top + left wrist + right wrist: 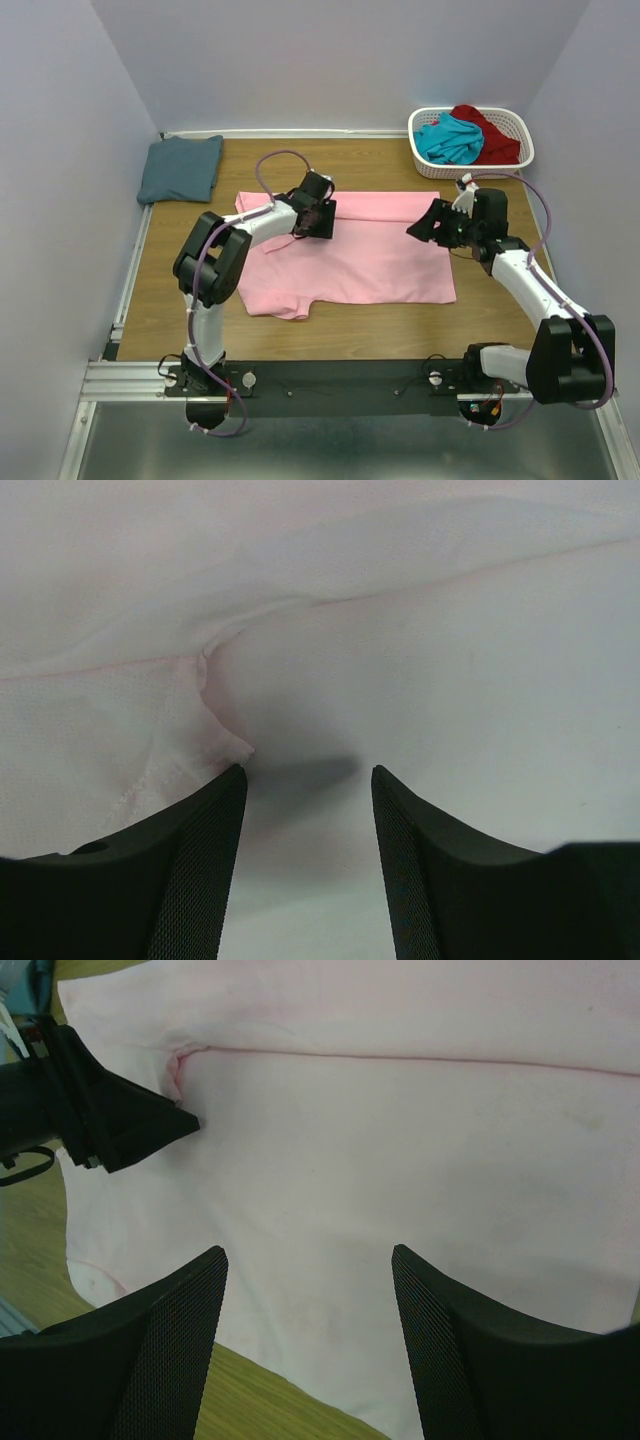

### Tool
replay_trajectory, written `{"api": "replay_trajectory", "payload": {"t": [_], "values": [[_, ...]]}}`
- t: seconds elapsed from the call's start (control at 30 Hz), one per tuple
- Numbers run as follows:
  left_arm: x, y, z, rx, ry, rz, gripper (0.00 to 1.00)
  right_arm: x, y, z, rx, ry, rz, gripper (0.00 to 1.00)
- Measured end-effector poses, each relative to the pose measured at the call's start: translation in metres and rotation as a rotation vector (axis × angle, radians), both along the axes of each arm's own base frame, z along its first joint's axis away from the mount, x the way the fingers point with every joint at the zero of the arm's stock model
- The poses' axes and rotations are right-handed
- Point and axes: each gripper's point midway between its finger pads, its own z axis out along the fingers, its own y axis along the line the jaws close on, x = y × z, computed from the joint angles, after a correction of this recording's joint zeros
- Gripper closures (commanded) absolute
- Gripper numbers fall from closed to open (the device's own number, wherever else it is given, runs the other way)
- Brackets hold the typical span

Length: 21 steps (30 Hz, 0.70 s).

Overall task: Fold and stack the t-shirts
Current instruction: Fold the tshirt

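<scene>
The light pink t-shirt (365,255) lies spread on the wooden table, its far edge folded over in a band. It fills the left wrist view (420,670) and most of the right wrist view (400,1140). My left gripper (318,218) is open, low over the shirt's upper left part by a sleeve seam (215,695). My right gripper (432,224) is open above the shirt's right edge. A slate blue-grey t-shirt (181,168) lies folded at the far left. The teal t-shirt (450,140) and the dark red t-shirt (490,135) lie crumpled in the basket.
A white slotted plastic basket (428,165) stands at the far right corner. Lilac walls close the table on three sides. A metal rail (125,290) runs along the left edge. The left gripper also shows in the right wrist view (110,1120).
</scene>
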Motion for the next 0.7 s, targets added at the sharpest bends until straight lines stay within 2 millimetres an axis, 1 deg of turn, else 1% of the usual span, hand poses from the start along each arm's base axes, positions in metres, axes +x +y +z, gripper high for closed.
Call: {"api": "replay_trajectory", "payload": {"t": [0.1,0.2,0.27,0.3,0.33,0.37,0.4,0.43,0.47,0.5,0.53,0.57,0.6,0.63,0.67,0.7], "values": [[-0.003,0.0,0.006,-0.015,0.002,0.002,0.36,0.001,0.0,-0.007,-0.001,0.023,-0.001,0.25],[-0.003,0.004,0.033,-0.05,-0.034,0.023,0.35,0.005,-0.001,-0.019,-0.005,0.071,-0.009,0.25],[0.006,0.012,0.067,-0.094,-0.096,0.056,0.35,0.014,-0.003,-0.023,-0.013,0.096,-0.033,0.26],[0.012,0.02,0.083,-0.115,-0.129,0.081,0.36,0.019,-0.004,-0.024,-0.015,0.102,-0.041,0.26],[0.02,0.032,0.098,-0.131,-0.163,0.116,0.37,0.023,-0.005,-0.025,-0.019,0.105,-0.048,0.26],[0.03,0.049,0.112,-0.146,-0.197,0.159,0.39,0.031,-0.006,-0.025,-0.023,0.109,-0.061,0.28],[0.041,0.069,0.122,-0.156,-0.224,0.209,0.43,0.037,-0.007,-0.026,-0.026,0.111,-0.068,0.3],[0.05,0.085,0.126,-0.158,-0.241,0.25,0.45,0.043,-0.007,-0.026,-0.026,0.112,-0.077,0.32],[0.062,0.11,0.126,-0.155,-0.252,0.309,0.47,0.05,-0.009,-0.026,-0.029,0.113,-0.093,0.35],[0.069,0.129,0.122,-0.143,-0.251,0.355,0.51,0.053,-0.01,-0.028,-0.029,0.118,-0.1,0.36],[0.074,0.142,0.116,-0.134,-0.242,0.385,0.52,0.061,-0.012,-0.03,-0.03,0.121,-0.116,0.36],[0.08,0.157,0.105,-0.118,-0.225,0.419,0.54,0.067,-0.015,-0.033,-0.028,0.127,-0.132,0.37],[0.083,0.167,0.092,-0.103,-0.2,0.441,0.57,0.074,-0.019,-0.035,-0.025,0.132,-0.15,0.38],[0.087,0.175,0.074,-0.085,-0.164,0.458,0.59,0.082,-0.024,-0.039,-0.019,0.141,-0.17,0.39],[0.089,0.177,0.064,-0.075,-0.144,0.463,0.6,0.087,-0.028,-0.041,-0.014,0.144,-0.185,0.4],[0.091,0.18,0.047,-0.06,-0.111,0.468,0.62,0.095,-0.034,-0.046,-0.005,0.149,-0.208,0.41]]}}
